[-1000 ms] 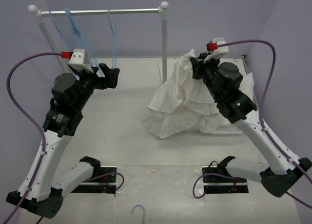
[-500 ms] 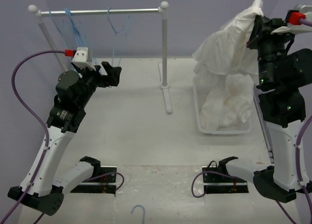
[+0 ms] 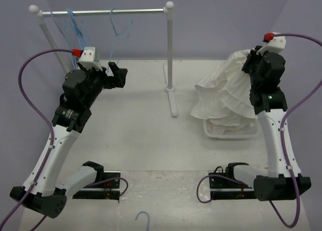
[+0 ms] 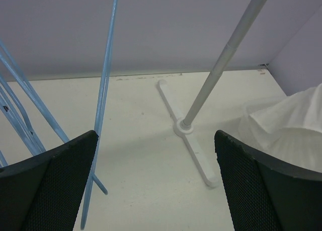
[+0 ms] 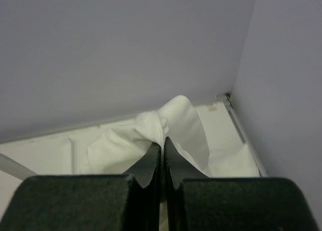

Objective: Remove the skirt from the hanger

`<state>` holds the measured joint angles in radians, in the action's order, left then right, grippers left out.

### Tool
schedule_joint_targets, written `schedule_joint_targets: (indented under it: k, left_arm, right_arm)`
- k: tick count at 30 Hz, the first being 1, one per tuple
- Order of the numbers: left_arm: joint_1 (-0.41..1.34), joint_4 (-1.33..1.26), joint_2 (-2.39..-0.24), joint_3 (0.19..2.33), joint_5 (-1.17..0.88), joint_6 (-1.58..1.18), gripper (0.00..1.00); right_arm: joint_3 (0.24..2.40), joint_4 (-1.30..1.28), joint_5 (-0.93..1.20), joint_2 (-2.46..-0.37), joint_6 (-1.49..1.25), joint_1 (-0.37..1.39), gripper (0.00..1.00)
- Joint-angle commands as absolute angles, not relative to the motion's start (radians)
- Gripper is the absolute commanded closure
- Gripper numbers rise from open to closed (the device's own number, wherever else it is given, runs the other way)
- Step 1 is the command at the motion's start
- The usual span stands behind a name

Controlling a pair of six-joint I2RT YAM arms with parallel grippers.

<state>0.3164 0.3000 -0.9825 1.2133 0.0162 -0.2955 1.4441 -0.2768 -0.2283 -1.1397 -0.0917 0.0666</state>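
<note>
- Skirt of white ruffled fabric (image 3: 221, 92): pinched in closed right gripper (image 5: 162, 146).
- Left gripper (image 4: 156, 135) spread wide, empty, near thin light-blue wire hanger (image 4: 106, 75).
- One skirt; hanger count unclear.

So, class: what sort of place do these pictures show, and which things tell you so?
Probably a robot test cell staged for laundry work: plain lilac walls around a white table, left arm and right arm bolted at its edge, a garment rail with blue hangers, a skirt over a basket.

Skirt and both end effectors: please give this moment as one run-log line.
skirt: draped over basket | right end effector: shut on skirt | left end effector: open
</note>
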Motion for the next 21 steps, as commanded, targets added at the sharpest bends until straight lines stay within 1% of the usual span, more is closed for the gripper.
schedule_joint_targets:
  k: [1, 5, 7, 8, 9, 14, 16, 21]
  left_arm:
    - [0.321, 0.268, -1.008, 1.249, 0.028, -0.281, 0.0]
    - [0.321, 0.288, -1.032, 1.269, 0.028, -0.281, 0.0]
    - [0.321, 0.302, -1.038, 1.273, 0.037, -0.281, 0.0]
    - [0.321, 0.302, -1.04, 1.273, 0.041, -0.284, 0.0]
    - [0.321, 0.307, -1.04, 1.273, 0.043, -0.285, 0.0]
    - [0.321, 0.316, -1.052, 1.284, 0.046, -0.29, 0.0]
    - [0.321, 0.318, -1.058, 1.296, 0.045, -0.288, 0.0]
    - [0.321, 0.328, -1.078, 1.33, 0.029, -0.288, 0.0]
  right_arm:
    - [1.323, -0.221, -0.183, -1.176, -0.25, -0.033, 1.0]
    - [1.243, -0.221, -0.205, -1.226, -0.305, -0.087, 1.0]
    - [1.168, -0.209, -0.233, -1.22, -0.322, -0.092, 1.0]
    - [1.167, -0.209, -0.235, -1.215, -0.333, -0.092, 1.0]
    - [1.113, -0.19, -0.232, -1.209, -0.344, -0.092, 1.0]
    - [0.913, -0.158, -0.051, -1.227, -0.452, -0.077, 1.0]
    - [0.894, -0.173, -0.02, -1.302, -0.469, -0.064, 1.0]
    - [0.988, -0.356, -0.02, -1.546, -0.534, -0.06, 1.0]
